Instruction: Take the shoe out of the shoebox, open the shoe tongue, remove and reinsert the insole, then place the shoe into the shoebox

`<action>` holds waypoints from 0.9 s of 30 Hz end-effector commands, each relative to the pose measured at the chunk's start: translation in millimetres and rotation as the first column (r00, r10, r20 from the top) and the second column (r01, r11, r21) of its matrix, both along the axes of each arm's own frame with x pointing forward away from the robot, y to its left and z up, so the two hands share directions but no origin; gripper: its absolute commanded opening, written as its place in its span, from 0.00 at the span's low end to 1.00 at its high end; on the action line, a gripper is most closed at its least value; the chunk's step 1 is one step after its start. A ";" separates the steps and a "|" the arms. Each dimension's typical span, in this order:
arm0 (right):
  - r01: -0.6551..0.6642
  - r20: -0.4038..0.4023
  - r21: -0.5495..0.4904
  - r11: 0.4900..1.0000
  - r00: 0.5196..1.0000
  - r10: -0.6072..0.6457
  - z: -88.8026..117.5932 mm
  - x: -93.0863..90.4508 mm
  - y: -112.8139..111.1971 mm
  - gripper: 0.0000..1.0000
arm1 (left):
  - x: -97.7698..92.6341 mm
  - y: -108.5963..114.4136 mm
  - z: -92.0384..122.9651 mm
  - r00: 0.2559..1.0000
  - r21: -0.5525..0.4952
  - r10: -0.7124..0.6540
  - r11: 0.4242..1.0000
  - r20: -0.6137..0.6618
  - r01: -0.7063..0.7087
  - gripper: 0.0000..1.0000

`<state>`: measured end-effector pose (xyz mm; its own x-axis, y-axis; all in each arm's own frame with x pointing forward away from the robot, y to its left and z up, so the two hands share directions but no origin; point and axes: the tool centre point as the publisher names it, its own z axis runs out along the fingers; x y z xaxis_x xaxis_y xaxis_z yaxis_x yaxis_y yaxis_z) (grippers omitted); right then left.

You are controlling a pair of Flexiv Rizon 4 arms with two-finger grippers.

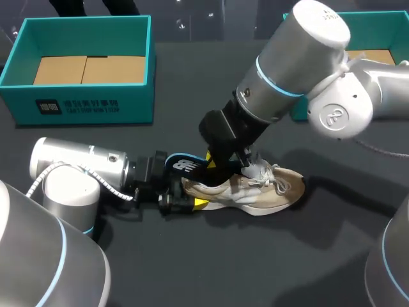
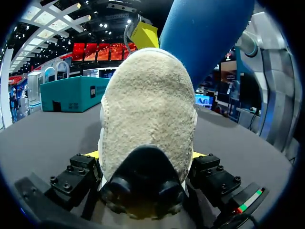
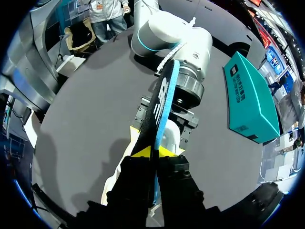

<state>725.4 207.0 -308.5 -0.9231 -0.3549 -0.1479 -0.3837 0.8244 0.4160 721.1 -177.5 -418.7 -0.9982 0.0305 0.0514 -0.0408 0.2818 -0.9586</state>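
**Holding heel and insole at once: where this could slip**

We have the shoe lying on its sole in the middle of the table, toe toward our right. Our left gripper is clamped on its heel from both sides. Our right gripper is pinching the insole edge-on between its yellow tips. Most of the insole stands out of the shoe's collar over the heel.

The main risk, as we judge it, is the thin pinch. The insole is flexible and could twist or slide out of the tips if we pull at an angle. If its front end catches inside the shoe, a pull could drag the whole shoe out of the left grip, or lift it. Both grippers sit very close at the heel, so a careless turn of either wrist could knock one against the other.

Room is good otherwise. Bare table lies in front of the shoe and to its toe side. The shoebox stands well apart at the far left, open. A second teal box sits at the far right, partly behind our right arm.
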 end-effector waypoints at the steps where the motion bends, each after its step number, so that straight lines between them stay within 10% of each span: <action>1: 0.019 -0.013 -0.034 0.999 1.000 -0.020 -0.3 5.1 10.4 0.23 | -0.9 -1.0 -4.4 1.000 0.000 0.002 1.000 0.001 -0.002 0.00; 27: 0.216 -0.283 0.039 0.976 0.939 -0.197 19.0 3.3 -10.0 0.55 | -0.9 -1.0 -4.4 1.000 0.000 0.002 1.000 0.001 -0.002 0.00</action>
